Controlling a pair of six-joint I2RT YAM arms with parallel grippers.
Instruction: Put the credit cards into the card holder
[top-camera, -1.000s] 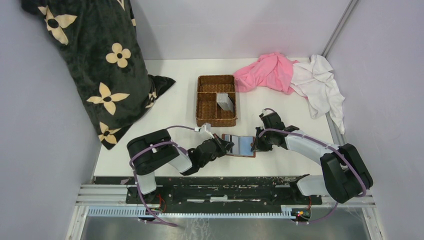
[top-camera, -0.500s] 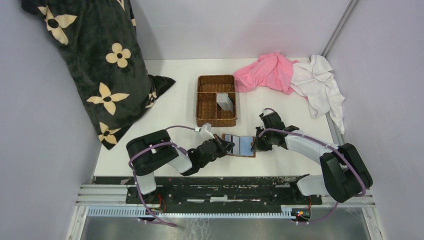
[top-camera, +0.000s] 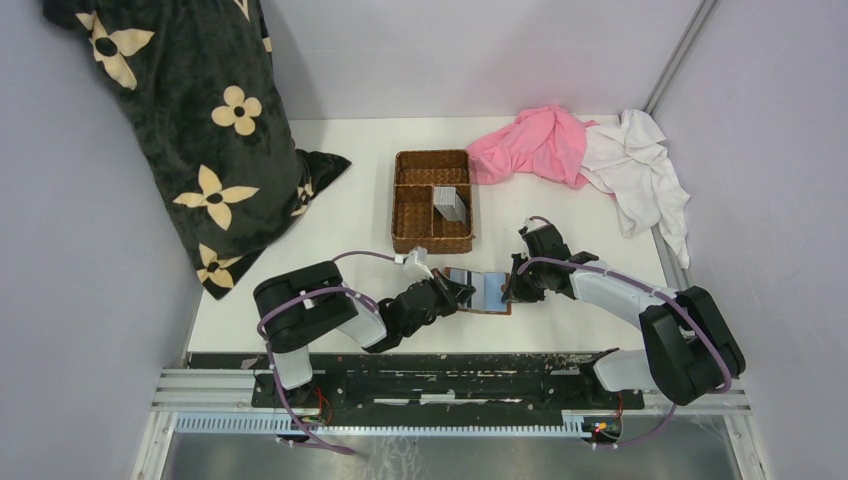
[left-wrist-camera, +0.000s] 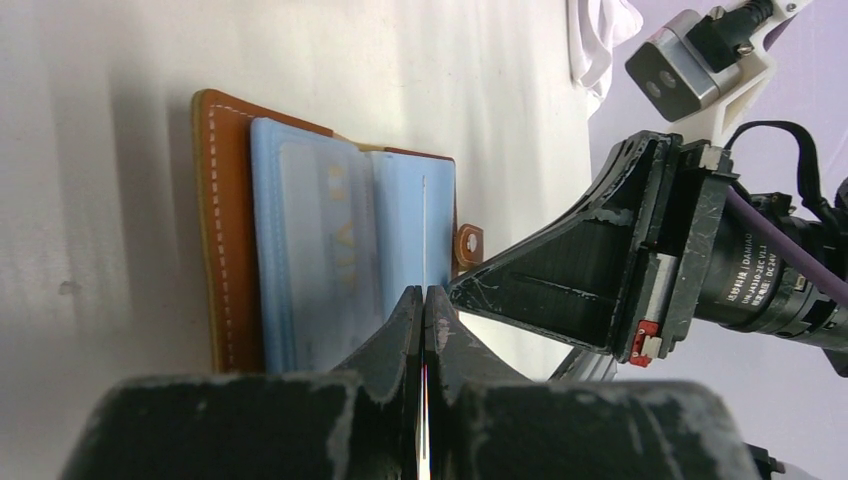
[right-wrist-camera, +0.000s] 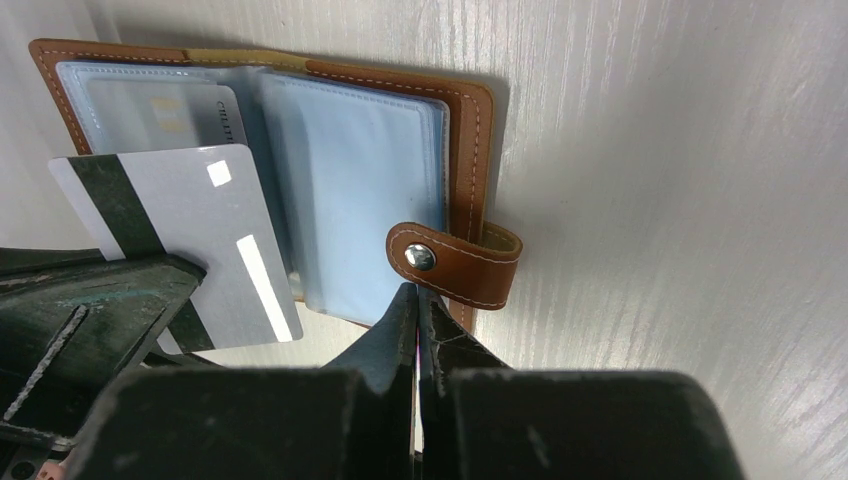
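One card holder. One credit card outside it, one sleeved card inside. One basket; its card stack uncountable. One pink cloth, one white cloth, one floral cushion.

holder open flat, snap tab on right. striped grey card over left page, pinched by left gripper. right gripper closed, tips just below tab.

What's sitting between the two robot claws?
The open card holder lies between the left gripper, which pinches a credit card, and the right gripper; the top view shows it.
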